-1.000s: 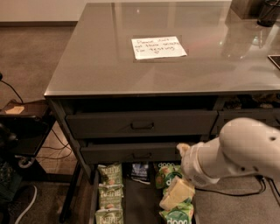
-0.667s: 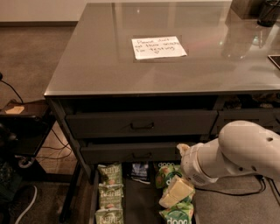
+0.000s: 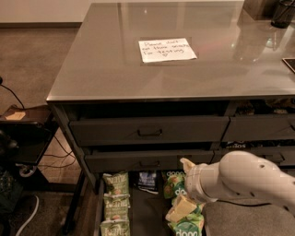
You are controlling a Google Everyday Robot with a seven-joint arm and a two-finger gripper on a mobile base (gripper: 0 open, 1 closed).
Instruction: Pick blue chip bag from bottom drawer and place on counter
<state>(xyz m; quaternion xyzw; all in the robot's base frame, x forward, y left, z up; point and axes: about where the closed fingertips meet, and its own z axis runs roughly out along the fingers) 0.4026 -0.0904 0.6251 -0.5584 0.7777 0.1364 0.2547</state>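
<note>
Gripper [image 3: 179, 188], fingers wide, hangs over green dang bags [image 3: 188, 227] right of blue chip bag [image 3: 147, 179]; closing here risks wrong bag

**Brown carpet, dim corner**

Brown carpet floor [image 3: 41, 55] runs back to a pale wall [image 3: 41, 9] edged by a darker baseboard. At left stands a low black stand [image 3: 27, 138], with a yellow sticky note [image 3: 16, 115] on top and cables [image 3: 55, 161] trailing beneath.
</note>
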